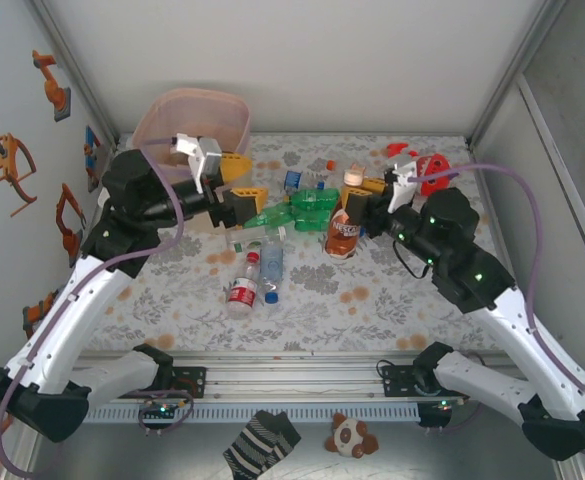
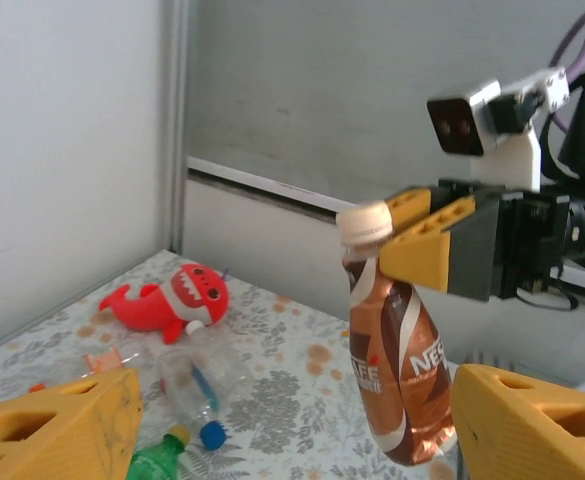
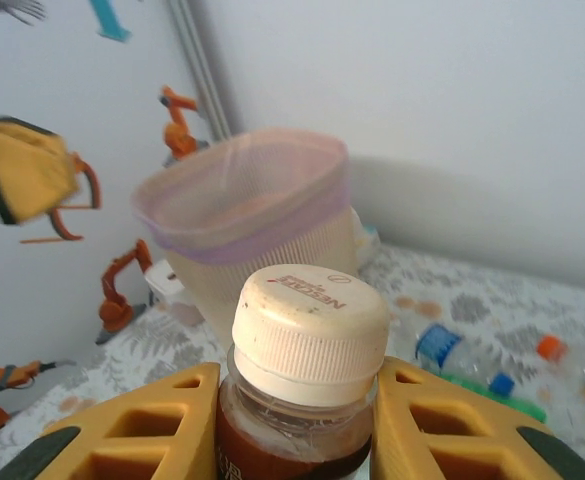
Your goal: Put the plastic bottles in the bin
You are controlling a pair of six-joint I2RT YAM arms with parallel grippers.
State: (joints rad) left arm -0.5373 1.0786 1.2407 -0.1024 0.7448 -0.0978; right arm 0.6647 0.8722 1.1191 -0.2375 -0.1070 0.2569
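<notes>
— Top view?
— My right gripper (image 1: 356,192) pinches the brown bottle (image 1: 343,235) at centre; my left gripper (image 1: 242,178) gapes wide, bin (image 1: 172,118) upper left.
— Left wrist?
— Bottle hangs right of centre.
— Right wrist?
— I clamp its neck, bin behind.

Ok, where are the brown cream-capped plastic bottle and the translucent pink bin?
brown cream-capped plastic bottle (image 2: 397,370): left wrist view, middle of label.
translucent pink bin (image 3: 257,220): right wrist view, front wall.
</notes>
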